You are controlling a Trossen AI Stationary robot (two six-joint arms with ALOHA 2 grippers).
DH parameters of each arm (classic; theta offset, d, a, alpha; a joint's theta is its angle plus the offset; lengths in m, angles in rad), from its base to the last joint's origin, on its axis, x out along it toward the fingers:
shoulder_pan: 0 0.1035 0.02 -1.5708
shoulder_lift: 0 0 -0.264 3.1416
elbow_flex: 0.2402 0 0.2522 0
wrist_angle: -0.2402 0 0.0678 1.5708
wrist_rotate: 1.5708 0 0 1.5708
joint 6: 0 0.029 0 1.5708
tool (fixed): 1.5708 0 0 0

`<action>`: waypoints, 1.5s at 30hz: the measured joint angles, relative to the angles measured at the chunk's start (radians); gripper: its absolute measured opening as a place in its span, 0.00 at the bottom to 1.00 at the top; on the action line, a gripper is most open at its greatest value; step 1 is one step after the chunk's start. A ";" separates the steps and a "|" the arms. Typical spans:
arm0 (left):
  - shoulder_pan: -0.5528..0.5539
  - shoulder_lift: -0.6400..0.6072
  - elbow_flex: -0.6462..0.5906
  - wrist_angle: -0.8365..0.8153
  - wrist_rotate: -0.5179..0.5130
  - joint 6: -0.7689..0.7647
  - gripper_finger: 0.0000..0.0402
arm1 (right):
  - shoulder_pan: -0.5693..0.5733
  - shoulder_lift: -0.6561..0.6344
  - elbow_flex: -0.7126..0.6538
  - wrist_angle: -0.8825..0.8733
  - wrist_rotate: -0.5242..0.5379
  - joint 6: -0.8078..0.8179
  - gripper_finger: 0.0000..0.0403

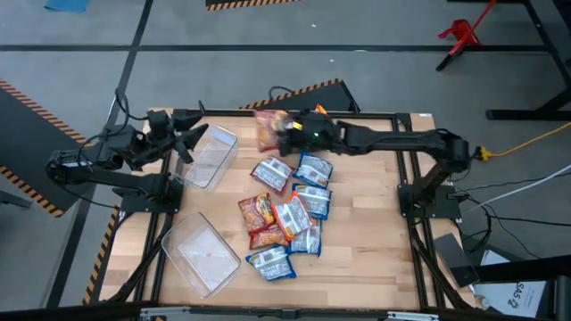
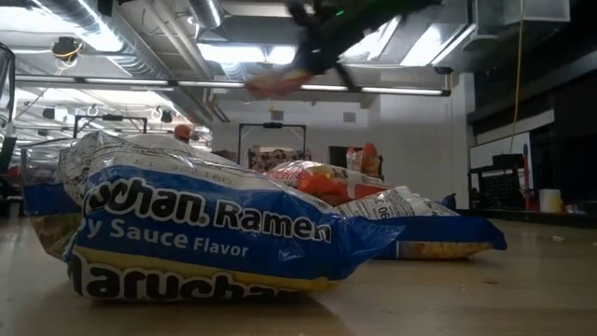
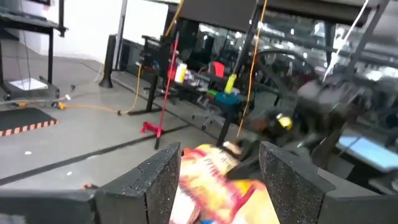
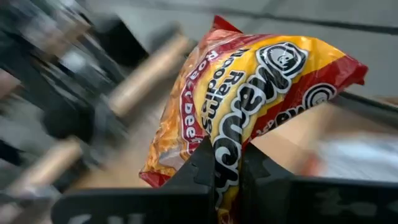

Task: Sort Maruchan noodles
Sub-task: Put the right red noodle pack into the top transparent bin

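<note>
Right-wrist-only: packet (image 4: 249, 93) between fingers (image 4: 205, 168)

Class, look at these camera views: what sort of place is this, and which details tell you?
Probably a robotics lab or workshop: exposed ceiling ducts, hazard-striped floor mats, and a wooden bench where the right gripper holds a ramen packet.
</note>
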 joint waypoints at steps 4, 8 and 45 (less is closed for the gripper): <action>0.000 -0.026 0.000 0.000 0.001 0.000 0.53 | -0.025 0.126 0.001 0.322 -0.081 0.043 0.02; 0.000 -0.048 0.000 -0.001 -0.002 0.000 0.53 | -0.041 0.246 0.055 0.466 -0.132 0.039 0.02; 0.000 -0.052 -0.001 -0.047 -0.007 -0.001 0.53 | -0.059 0.808 0.970 -0.128 -0.217 -0.542 0.13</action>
